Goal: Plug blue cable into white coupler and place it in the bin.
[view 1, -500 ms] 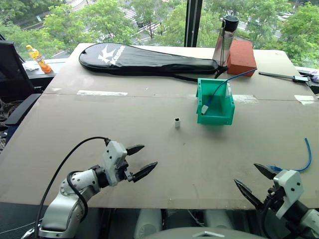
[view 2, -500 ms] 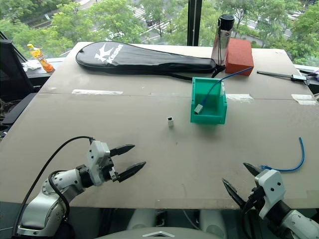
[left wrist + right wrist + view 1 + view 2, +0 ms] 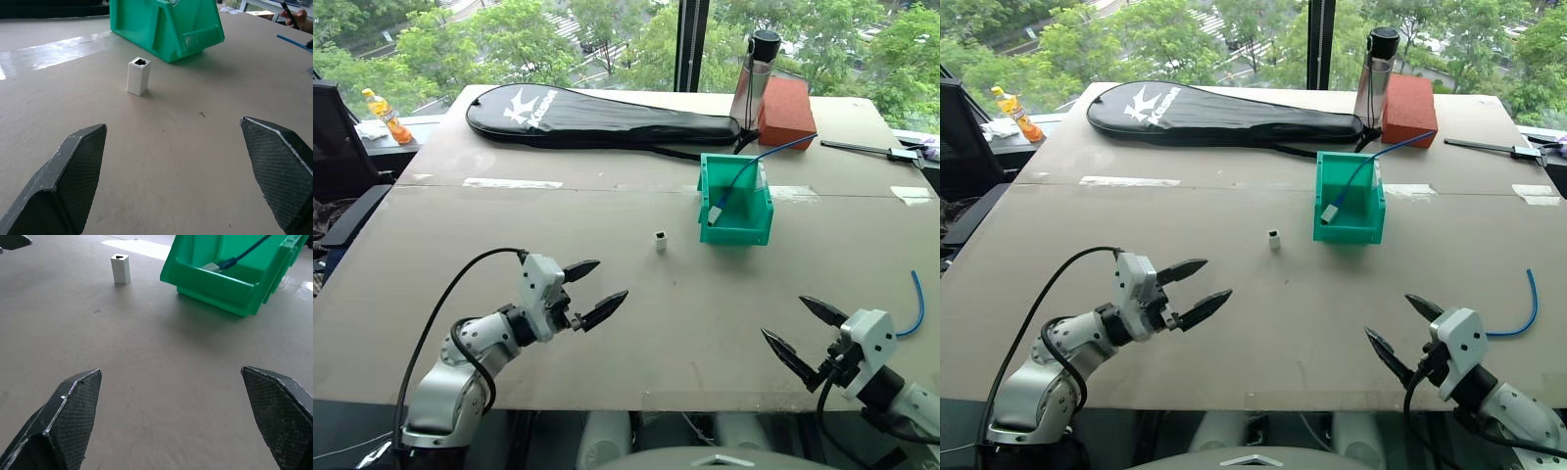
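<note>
Standing upright on the bench (image 3: 509, 225), the white coupler (image 3: 661, 241) lies ahead of the released left end effector (image 3: 592, 291). Left wrist: coupler (image 3: 138, 76) beside the bin (image 3: 166, 24). Right wrist: released right end effector (image 3: 181, 416) faces bin (image 3: 230, 284) holding a blue cable (image 3: 244, 252).

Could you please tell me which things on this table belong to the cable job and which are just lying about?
Job: white coupler; blue cable; bin, another blue cable's plug already inside.
Lying about: racket case; red-brown block; bottle.

Silver-grey arms, looping black cables, white wrist blocks, each tool (image 3: 592, 296) with 2 black pointed fingers.
</note>
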